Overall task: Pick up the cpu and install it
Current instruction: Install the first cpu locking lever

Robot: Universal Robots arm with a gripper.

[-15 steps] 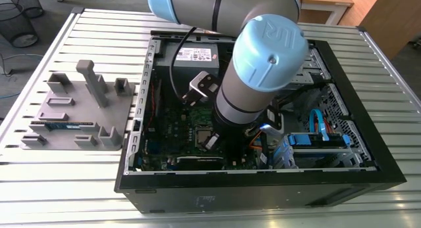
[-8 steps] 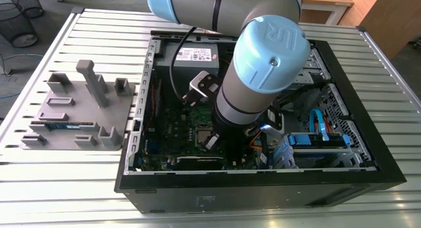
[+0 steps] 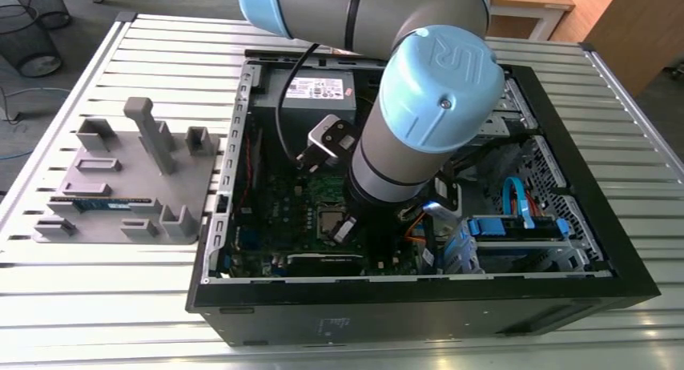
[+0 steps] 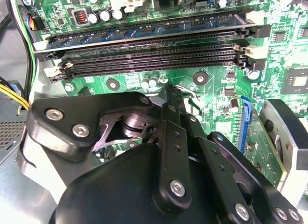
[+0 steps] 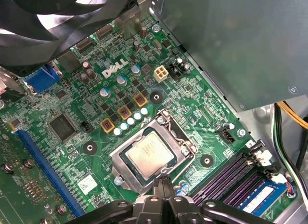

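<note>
claw (image 5: 163, 181) pinching shut, gripping nothing, tips hovering just beside socket (image 5: 122, 168) edge | cpu (image 5: 150, 155) lying flat inside socket, apart from claw; seating looking done | latch: cannot tell | arm (image 3: 412, 146) reaching into case (image 3: 428, 314), exterior view's centre

My arm (image 3: 398, 158) was a silver-grey tube with round pale-blue caps (image 3: 441, 86) over the joints. One cap bore raised letters and a single small screw (image 3: 444, 103). A thin black cable (image 3: 282, 106) ran along the side on the exterior view's left to a small black-and-silver box (image 3: 329, 139) fixed at my wrist. My pincer (image 4: 169, 91) was matt black all over: a rounded body, a broad plate (image 4: 72, 120) with two bright screw heads, and flat link bars (image 4: 172, 151) pinned with silver round-headed bolts (image 4: 177, 187). In the first wrist view its fingers (image 5: 158, 191) were slim black blades.
</note>
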